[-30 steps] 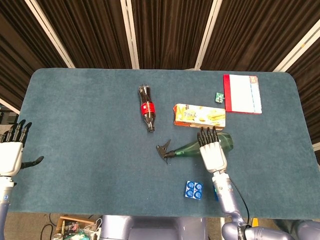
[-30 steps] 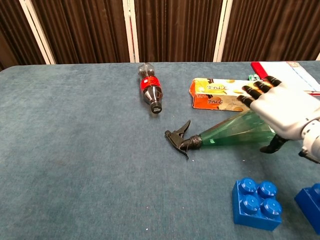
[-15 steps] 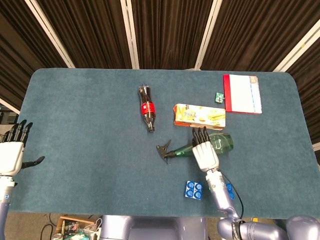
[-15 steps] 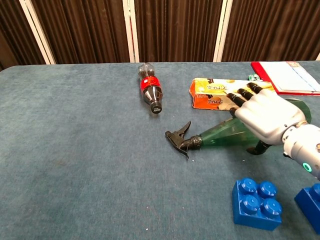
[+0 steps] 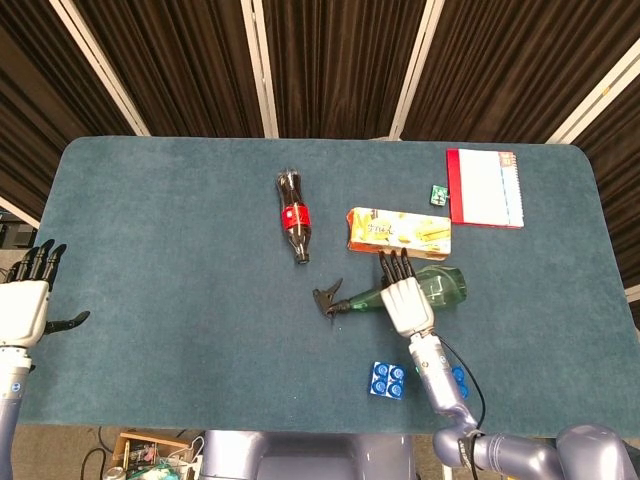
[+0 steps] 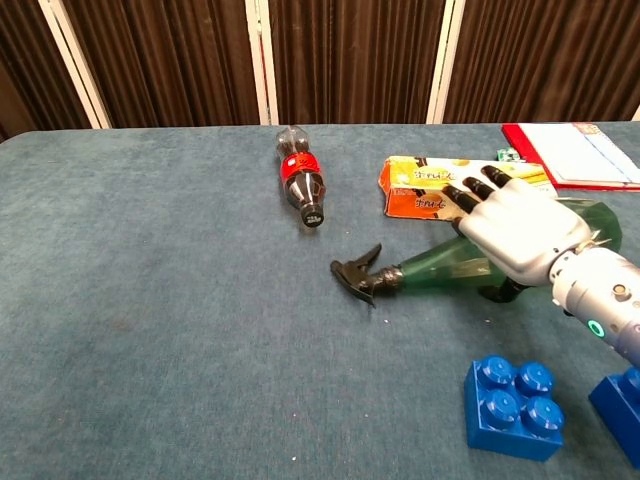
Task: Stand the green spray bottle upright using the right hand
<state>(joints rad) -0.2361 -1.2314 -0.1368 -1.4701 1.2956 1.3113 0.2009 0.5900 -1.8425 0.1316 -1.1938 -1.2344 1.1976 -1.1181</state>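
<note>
The green spray bottle (image 5: 441,288) (image 6: 437,273) lies on its side at the table's middle right, with its black trigger head (image 5: 328,300) pointing left. My right hand (image 5: 403,300) (image 6: 510,235) lies over the bottle's middle, fingers pointing toward the biscuit box and thumb down on the near side. The fingers are closing round the bottle. My left hand (image 5: 25,305) hovers at the table's left edge with its fingers apart, holding nothing; the chest view does not show it.
A cola bottle (image 5: 294,217) (image 6: 302,175) lies left of centre. A yellow biscuit box (image 5: 398,231) (image 6: 425,190) sits just behind the spray bottle. A red-edged notebook (image 5: 485,187) lies far right. Two blue bricks (image 5: 388,380) (image 6: 508,408) (image 6: 620,400) sit near the front edge.
My right hand has slid left along the spray bottle, from its wide base toward its middle. The bottle still lies flat. The left hand has stayed put.
</note>
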